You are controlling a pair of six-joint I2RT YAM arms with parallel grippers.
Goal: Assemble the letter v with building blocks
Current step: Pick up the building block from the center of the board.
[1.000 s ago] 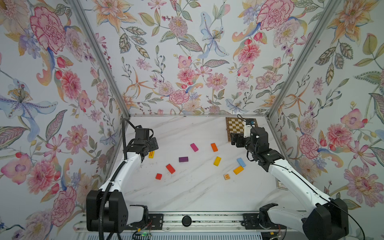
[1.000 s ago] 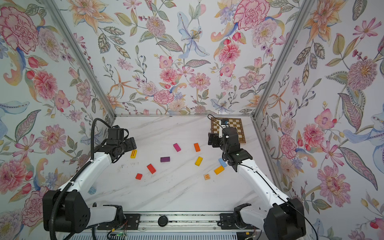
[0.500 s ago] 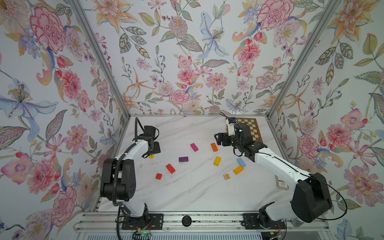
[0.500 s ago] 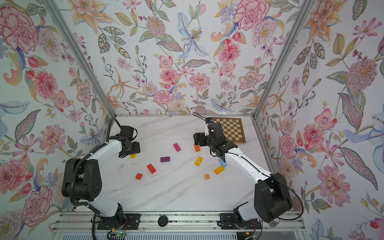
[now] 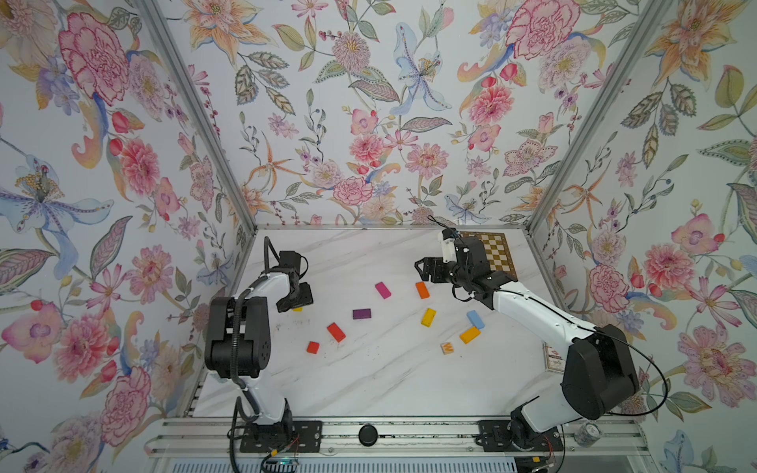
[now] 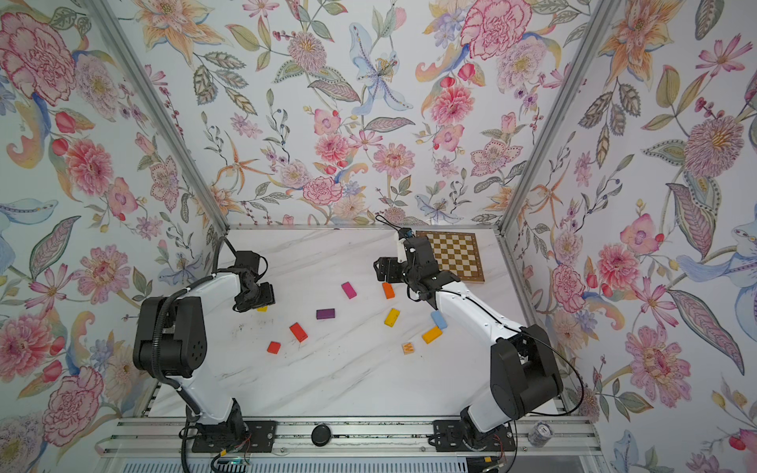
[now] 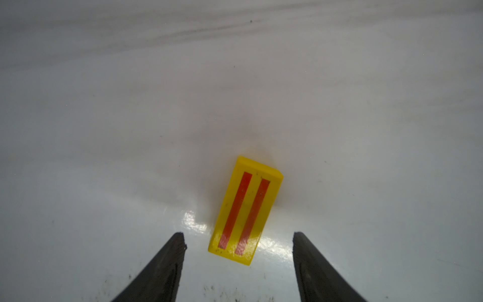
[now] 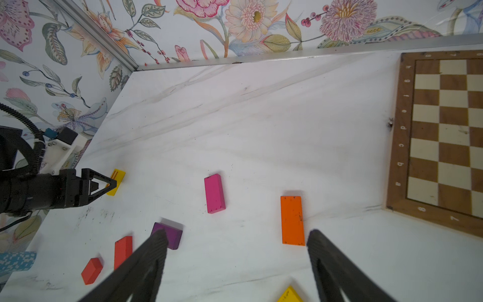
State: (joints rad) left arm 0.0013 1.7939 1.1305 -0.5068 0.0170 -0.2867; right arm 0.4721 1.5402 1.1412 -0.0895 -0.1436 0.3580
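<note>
Our left gripper straddles the yellow red-striped block, jaws parted and not touching it, at 9 o'clock from the purple block. Our right gripper hangs wide beside the orange block. The other blocks lie scattered on the worktop.

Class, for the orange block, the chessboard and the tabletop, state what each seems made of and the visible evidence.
The orange block: probably painted wood; matte opaque colour, dark specks near its edges.
The chessboard: wood or wood veneer; visible grain, brown and cream squares, semi-matte.
The tabletop: marble-look surface, perhaps laminate; white with grey veins, slight sheen.
</note>
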